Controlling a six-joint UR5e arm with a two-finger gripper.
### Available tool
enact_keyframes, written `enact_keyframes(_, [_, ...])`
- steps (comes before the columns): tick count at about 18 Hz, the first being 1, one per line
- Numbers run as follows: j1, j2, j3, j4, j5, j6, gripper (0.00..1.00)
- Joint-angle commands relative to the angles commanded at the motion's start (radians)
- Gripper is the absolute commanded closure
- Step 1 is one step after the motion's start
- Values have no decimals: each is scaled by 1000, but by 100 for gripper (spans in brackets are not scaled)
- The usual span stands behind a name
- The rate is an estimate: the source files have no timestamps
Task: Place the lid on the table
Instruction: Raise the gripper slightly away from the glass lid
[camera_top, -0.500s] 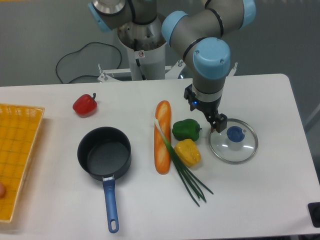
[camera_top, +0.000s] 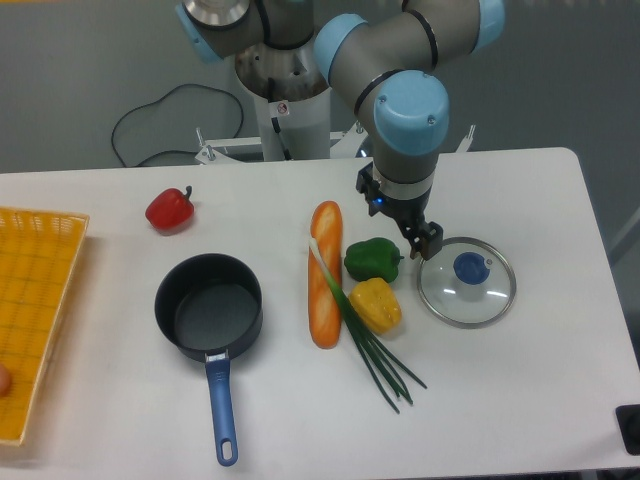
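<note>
The lid (camera_top: 467, 281), clear glass with a metal rim and a blue knob, lies flat on the white table (camera_top: 540, 380) at the right. My gripper (camera_top: 422, 243) hangs just left of and above the lid's rim, apart from the knob. Nothing sits between its fingers; I cannot make out how far apart they stand.
A green pepper (camera_top: 373, 259), yellow pepper (camera_top: 376, 304), baguette (camera_top: 324, 272) and green onions (camera_top: 372, 345) lie left of the lid. A dark saucepan (camera_top: 209, 308) with a blue handle sits left of centre. A red pepper (camera_top: 169, 208) and a yellow wicker tray (camera_top: 35, 300) are at the far left.
The gripper has barely moved and still hangs by the lid's rim. The lid stays where it lay on the table.
</note>
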Motion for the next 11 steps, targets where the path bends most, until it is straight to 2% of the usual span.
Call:
enact_keyframes(4, [-2,23,-58,17,0,-3,0])
enact_keyframes(8, [3,23,-61,11,-5,-15,0])
enact_keyframes(11, [2,23,-66,6,-11,-93,0])
